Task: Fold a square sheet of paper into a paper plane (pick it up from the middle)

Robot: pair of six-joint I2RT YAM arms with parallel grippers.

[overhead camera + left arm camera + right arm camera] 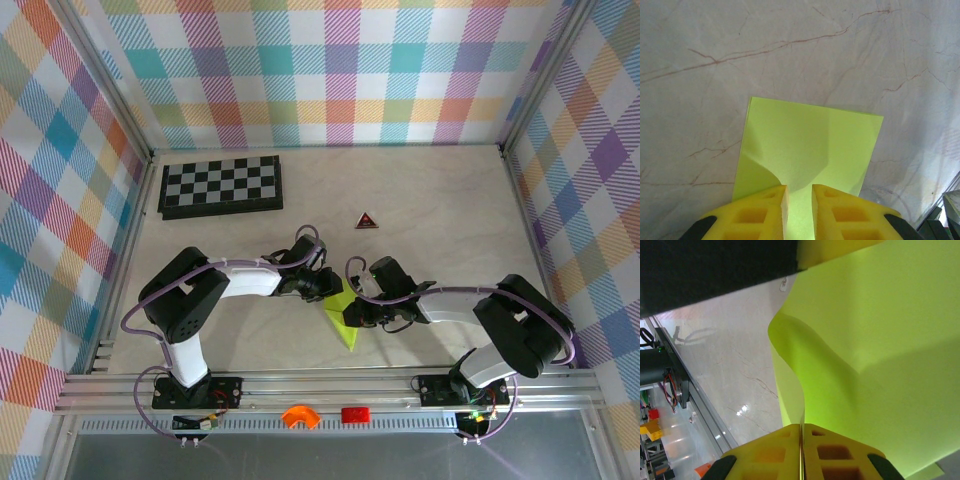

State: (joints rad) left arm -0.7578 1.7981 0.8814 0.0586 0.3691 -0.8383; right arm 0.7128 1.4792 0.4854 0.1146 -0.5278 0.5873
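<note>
At the near middle of the table (440, 200), between the two arms:
- The paper plane (345, 320) is resting low over the marble, its sharp tip pointing toward the near rail.
- The left gripper (798, 200) is reaching in from the left. Its yellow jaws are standing narrow and parted over the lime sheet, which is lying between and ahead of them.
- The right gripper (801, 440) is coming in from the right. Its jaws are pressing fully together on a thin edge of the same sheet, which is curling up beyond them.
- A chessboard (221, 186) is lying at the far left, well apart.
- A red triangular piece (366, 221) is sitting beyond the grippers.
</note>
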